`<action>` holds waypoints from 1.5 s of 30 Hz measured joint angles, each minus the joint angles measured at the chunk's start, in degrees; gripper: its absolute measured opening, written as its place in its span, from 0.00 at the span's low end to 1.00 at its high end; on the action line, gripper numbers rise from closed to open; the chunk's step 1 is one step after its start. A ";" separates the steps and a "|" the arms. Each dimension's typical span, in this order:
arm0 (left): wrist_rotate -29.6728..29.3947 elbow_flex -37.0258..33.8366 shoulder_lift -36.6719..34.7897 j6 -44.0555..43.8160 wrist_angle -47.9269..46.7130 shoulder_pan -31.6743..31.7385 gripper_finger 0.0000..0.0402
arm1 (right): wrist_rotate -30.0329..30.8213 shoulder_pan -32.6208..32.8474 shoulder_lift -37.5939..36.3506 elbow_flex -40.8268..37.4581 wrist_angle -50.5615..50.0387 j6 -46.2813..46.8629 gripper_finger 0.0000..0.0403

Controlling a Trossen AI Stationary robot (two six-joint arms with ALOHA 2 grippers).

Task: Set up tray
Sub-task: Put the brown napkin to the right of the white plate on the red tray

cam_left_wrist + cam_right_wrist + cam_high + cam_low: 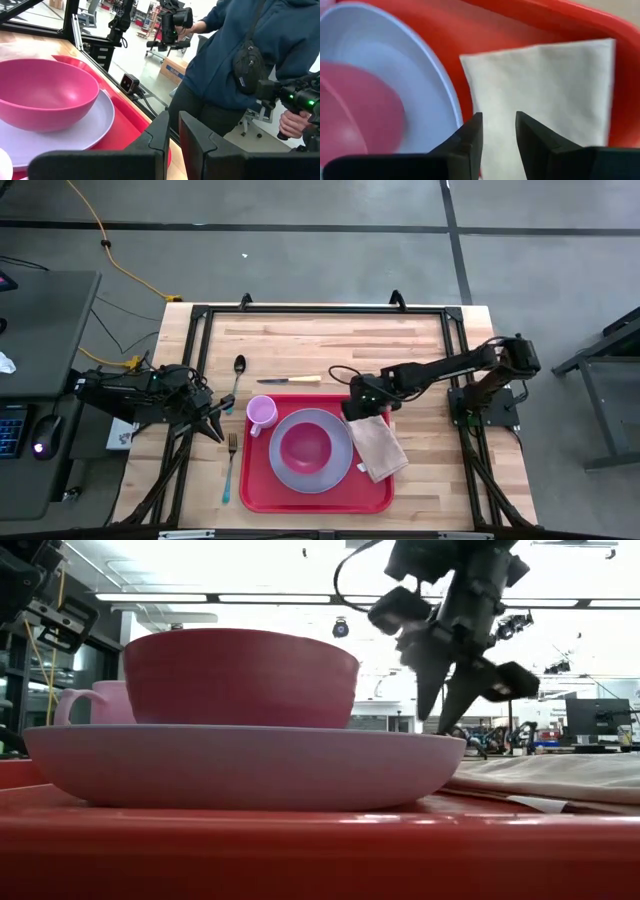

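Butcher-block table [420, 350] | glossy red tray [315, 500] | right pincer [498, 131] part open above creased napkin [545, 95]

Place: a robotics lab or workshop hall.
Floor: bare grey concrete [330, 255] with dark seams and a yellow cable [110, 250] trailing across it.
Bench: a wooden table [330, 340] in a black metal frame.
Beyond: ceiling strip lights [290, 598], monitors [598, 720], more robot arms [122, 20].
Person: one stands nearby in a blue hoodie [250, 55].
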 joint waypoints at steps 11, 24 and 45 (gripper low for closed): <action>-0.02 0.00 -0.02 0.00 0.02 0.00 0.18 | -3.37 9.59 -4.82 0.00 -7.77 -2.31 0.19; -0.07 0.00 -0.02 -0.04 0.15 0.00 0.18 | 0.61 17.13 -3.96 -1.64 -3.95 3.75 0.19; -0.66 -0.04 0.00 -1.68 0.33 0.02 0.18 | -2.51 21.15 5.13 -1.68 3.19 7.67 0.19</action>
